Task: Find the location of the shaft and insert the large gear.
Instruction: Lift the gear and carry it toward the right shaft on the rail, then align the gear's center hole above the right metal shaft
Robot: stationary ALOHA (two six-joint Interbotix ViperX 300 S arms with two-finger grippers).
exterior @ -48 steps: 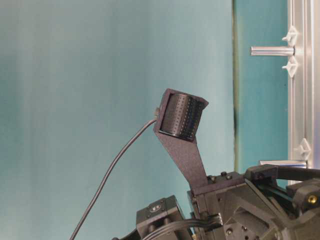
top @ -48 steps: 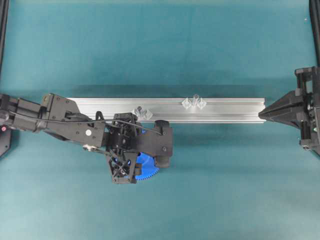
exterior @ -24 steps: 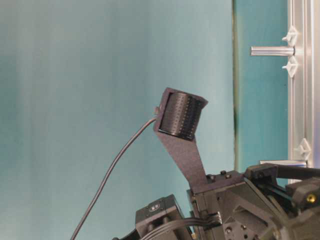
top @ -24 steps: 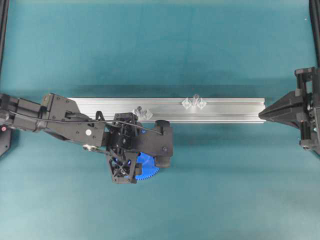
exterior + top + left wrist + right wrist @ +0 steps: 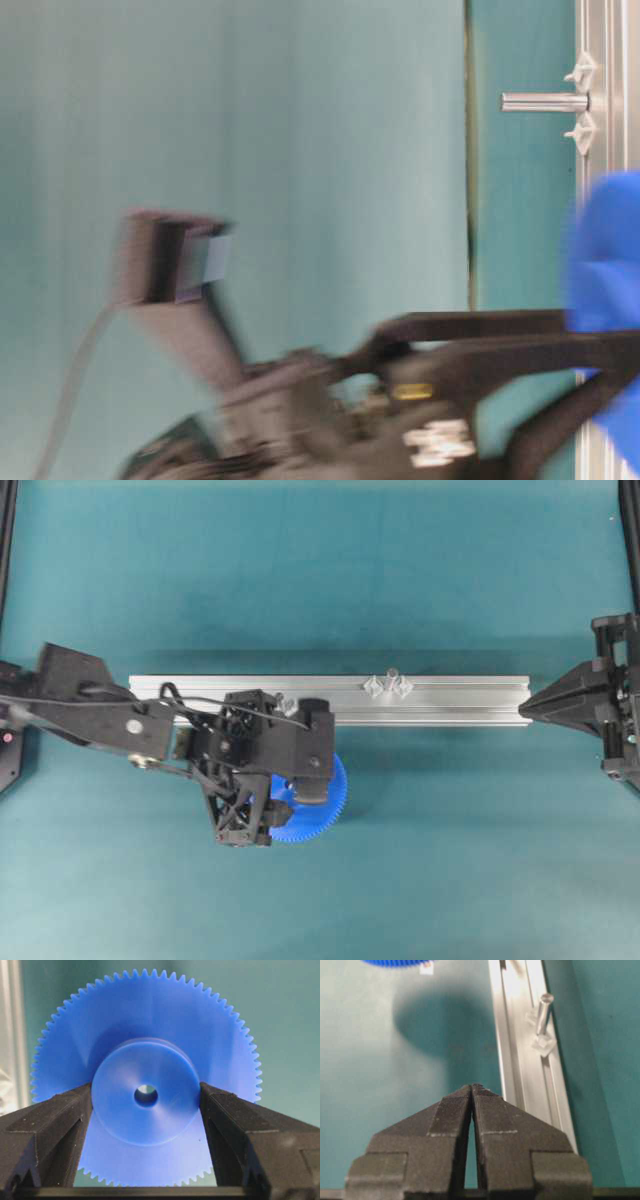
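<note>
The large gear (image 5: 150,1025), a bright blue toothed disc, faces the left wrist camera with its raised hub clamped between the two black fingers of my left gripper (image 5: 146,1096). From overhead the gear (image 5: 328,805) shows under that gripper (image 5: 290,780), just in front of the rail. The shaft (image 5: 390,678) stands on the rail (image 5: 460,695) between two clear mounts, right of the gear and apart from it; it also shows as a grey pin (image 5: 545,101) (image 5: 545,1007). My right gripper (image 5: 524,708) (image 5: 471,1087) is shut on nothing at the rail's right end.
A second pin with clear mounts (image 5: 285,702) sits on the rail, mostly hidden by the left gripper's body. A small white tag (image 5: 426,967) lies on the teal mat beside the gear's rim (image 5: 395,962). Black frame posts (image 5: 8,540) stand at the side edges.
The left arm has swung, carrying the gear up and to the right towards the rail; the table-level view is now blurred and shows the blue gear. The right arm has not moved.
</note>
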